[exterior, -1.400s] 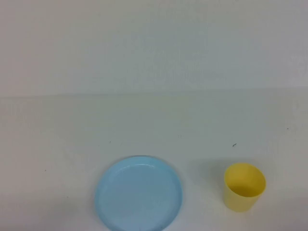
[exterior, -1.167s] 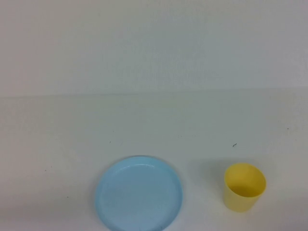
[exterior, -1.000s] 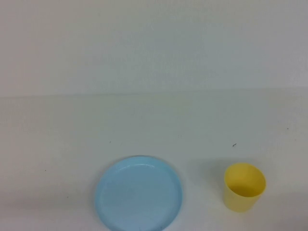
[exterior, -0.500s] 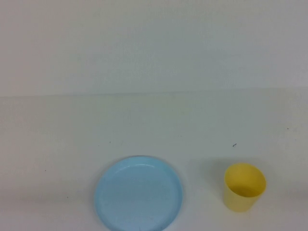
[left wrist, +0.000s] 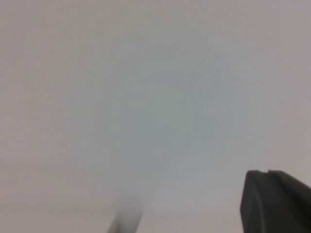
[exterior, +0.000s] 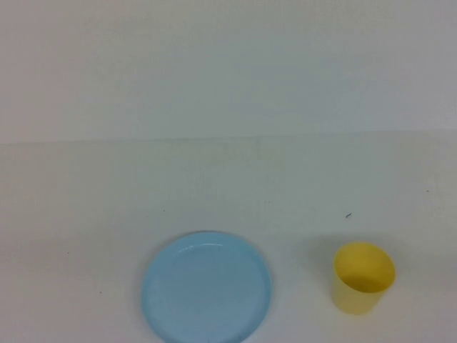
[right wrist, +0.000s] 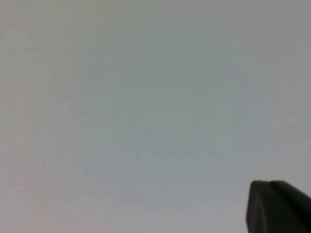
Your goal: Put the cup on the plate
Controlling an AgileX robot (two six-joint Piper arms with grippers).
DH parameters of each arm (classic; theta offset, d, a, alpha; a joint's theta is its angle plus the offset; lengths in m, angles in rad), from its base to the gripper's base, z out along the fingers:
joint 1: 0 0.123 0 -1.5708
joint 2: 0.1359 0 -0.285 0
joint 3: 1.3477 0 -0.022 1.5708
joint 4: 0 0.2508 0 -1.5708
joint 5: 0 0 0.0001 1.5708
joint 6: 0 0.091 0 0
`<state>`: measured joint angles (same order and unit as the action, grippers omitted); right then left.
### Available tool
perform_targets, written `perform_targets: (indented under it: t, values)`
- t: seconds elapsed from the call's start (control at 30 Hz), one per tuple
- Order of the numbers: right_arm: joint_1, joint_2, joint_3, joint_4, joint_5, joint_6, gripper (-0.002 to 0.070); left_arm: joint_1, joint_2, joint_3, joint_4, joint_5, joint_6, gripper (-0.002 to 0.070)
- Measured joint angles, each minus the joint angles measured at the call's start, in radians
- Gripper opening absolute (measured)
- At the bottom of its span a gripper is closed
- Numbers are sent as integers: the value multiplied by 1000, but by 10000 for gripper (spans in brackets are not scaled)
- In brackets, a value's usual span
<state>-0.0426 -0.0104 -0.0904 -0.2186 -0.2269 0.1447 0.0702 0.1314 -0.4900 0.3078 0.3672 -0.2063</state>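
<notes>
The yellow cup (exterior: 364, 277) stands upright and empty on the white table, near the front right in the high view. The light blue plate (exterior: 207, 287) lies flat to the cup's left, a small gap apart, with its front rim cut off by the picture's edge. Nothing is on the plate. Neither arm shows in the high view. A dark part of my left gripper (left wrist: 277, 204) shows in the left wrist view over bare white surface. A dark part of my right gripper (right wrist: 277, 208) shows in the right wrist view, also over bare white surface. Neither wrist view shows the cup or plate.
The white table (exterior: 228, 186) stretches back to a faint line where it meets a white wall. A few tiny dark specks (exterior: 348, 215) lie on the table behind the cup.
</notes>
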Motion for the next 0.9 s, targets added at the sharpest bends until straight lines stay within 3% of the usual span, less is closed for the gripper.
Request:
perform_targets:
  t: [0.1, 0.2, 0.3, 0.37, 0.47, 0.53, 0.6, 0.73, 0.9]
  values:
    - [0, 18, -123, 14, 266, 32, 1, 0, 112, -75, -15, 222, 6, 1]
    - [0, 113, -244, 33, 495, 44, 1, -2, 198, -67, -113, 220, 5, 1]
    - [0, 237, -345, 91, 665, -5, 1, -22, 317, -67, -449, 300, 360, 1]
    - [0, 317, -400, 141, 736, -82, 1, -47, 435, -65, -673, 332, 509, 4]
    - [2, 400, -451, 242, 796, -215, 1, -88, 595, -67, -882, 289, 697, 29]
    - [17, 437, -462, 313, 812, -290, 1, -117, 700, -81, -997, 239, 821, 99]
    - [35, 466, -467, 386, 831, -326, 1, -145, 799, -111, -1052, 237, 912, 222]
    - [43, 489, -465, 524, 814, -338, 1, -217, 1008, -198, -1054, 240, 951, 468]
    - [43, 498, -459, 582, 782, -338, 1, -296, 1235, -301, -1050, 170, 951, 454]
